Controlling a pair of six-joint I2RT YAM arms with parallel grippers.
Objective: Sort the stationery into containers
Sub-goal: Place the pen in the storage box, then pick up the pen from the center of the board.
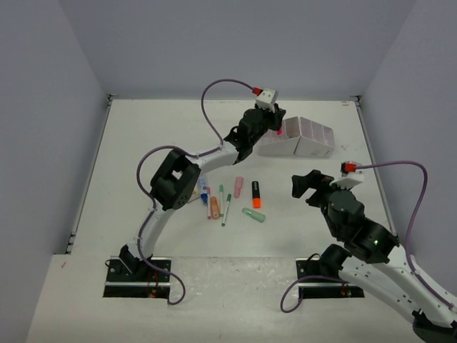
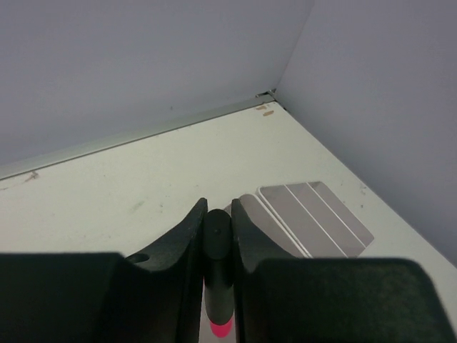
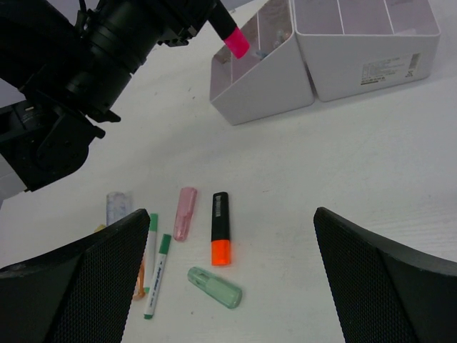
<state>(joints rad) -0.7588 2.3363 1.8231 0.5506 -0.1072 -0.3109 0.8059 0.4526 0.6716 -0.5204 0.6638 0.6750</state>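
Nearby, right gripper [image 1: 305, 187] jaws spread wide, empty, poised beside loose stationery on matte white table [image 3: 343, 157]: stubby black-orange highlighter [image 3: 220, 229], rounded mint eraser [image 3: 214, 286], pale pink eraser [image 3: 186, 212], thin green-capped pens [image 3: 158, 275]. Farther, left gripper [image 2: 216, 221] pinches pink-black highlighter [image 3: 234, 41], pink tip down, above front compartment of slanted white plastic organizer [image 3: 264, 93]; likely lined up for drop.

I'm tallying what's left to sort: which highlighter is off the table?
The pink-tipped highlighter, clamped in the left gripper; the orange-tipped highlighter lies loose on the table.
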